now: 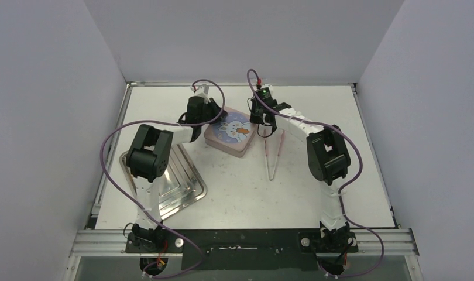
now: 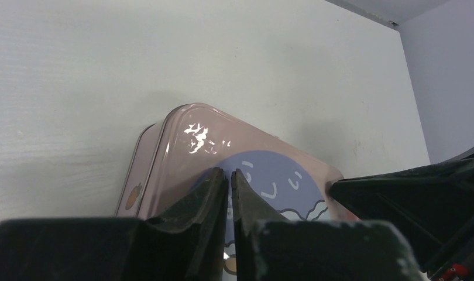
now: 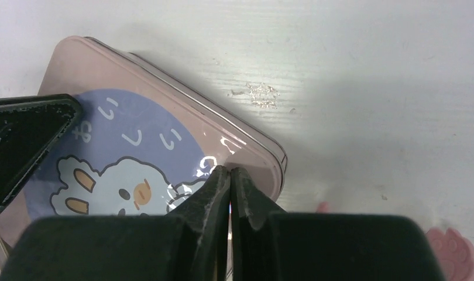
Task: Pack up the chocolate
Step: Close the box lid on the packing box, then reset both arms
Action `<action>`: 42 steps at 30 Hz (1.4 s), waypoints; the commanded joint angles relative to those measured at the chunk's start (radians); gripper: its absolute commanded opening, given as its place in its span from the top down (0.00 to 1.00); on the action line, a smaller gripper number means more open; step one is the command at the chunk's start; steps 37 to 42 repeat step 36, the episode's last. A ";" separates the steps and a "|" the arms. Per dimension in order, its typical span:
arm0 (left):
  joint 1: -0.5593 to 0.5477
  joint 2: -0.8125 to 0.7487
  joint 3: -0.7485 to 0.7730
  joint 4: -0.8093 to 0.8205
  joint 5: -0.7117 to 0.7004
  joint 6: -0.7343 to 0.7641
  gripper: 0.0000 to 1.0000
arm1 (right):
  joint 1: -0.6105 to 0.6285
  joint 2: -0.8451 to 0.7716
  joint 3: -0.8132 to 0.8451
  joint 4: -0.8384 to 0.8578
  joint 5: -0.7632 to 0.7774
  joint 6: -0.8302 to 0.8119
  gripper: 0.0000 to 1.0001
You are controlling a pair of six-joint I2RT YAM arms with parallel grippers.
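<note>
Over lidded tin (image 1: 229, 133): left gripper (image 2: 229, 173), right gripper (image 3: 229, 171), both fully closed, holding nothing.

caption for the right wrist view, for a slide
Shut right gripper tip-down at a corner of the closed pink rabbit tin on the white table.

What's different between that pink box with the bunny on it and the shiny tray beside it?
The pink rabbit tin is closed under a pictured lid; the silver tray is open, bare metal. The tin lies mid-table; the tray sits nearer the left edge, partly under the left arm. The tray looks larger. Both are squarish with rounded corners.
</note>
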 commanded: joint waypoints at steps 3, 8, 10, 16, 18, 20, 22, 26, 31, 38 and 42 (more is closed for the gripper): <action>0.010 -0.171 0.035 -0.184 -0.017 0.082 0.89 | 0.014 -0.145 -0.062 -0.068 0.065 -0.014 1.00; 0.003 -0.402 0.075 -0.392 -0.042 0.188 0.77 | 0.043 -0.367 -0.190 -0.067 0.093 -0.031 0.72; 0.003 -0.502 0.048 -0.441 -0.046 0.217 0.70 | 0.065 -0.458 -0.248 -0.069 0.125 -0.036 0.49; -0.003 -0.866 -0.123 -0.510 -0.004 0.269 0.03 | 0.108 -0.743 -0.418 -0.059 0.147 -0.053 0.00; -0.005 -0.989 -0.209 -0.489 0.019 0.253 0.03 | 0.114 -0.836 -0.478 -0.037 0.142 -0.052 0.00; -0.008 -1.108 -0.292 -0.445 0.026 0.220 0.03 | 0.115 -0.924 -0.539 -0.012 0.131 -0.039 0.00; -0.009 -1.203 -0.386 -0.432 0.044 0.189 0.03 | 0.115 -0.993 -0.584 -0.012 0.131 -0.021 0.00; -0.010 -1.331 -0.487 -0.437 0.068 0.138 0.03 | 0.115 -1.057 -0.610 -0.054 0.136 0.016 0.00; -0.010 -1.389 -0.527 -0.473 0.071 0.119 0.03 | 0.115 -1.072 -0.615 -0.059 0.111 0.024 0.00; -0.010 -1.391 -0.508 -0.548 0.074 0.119 0.03 | 0.115 -1.075 -0.610 -0.057 0.100 -0.007 0.00; -0.010 -1.391 -0.508 -0.548 0.074 0.119 0.03 | 0.115 -1.075 -0.610 -0.057 0.100 -0.007 0.00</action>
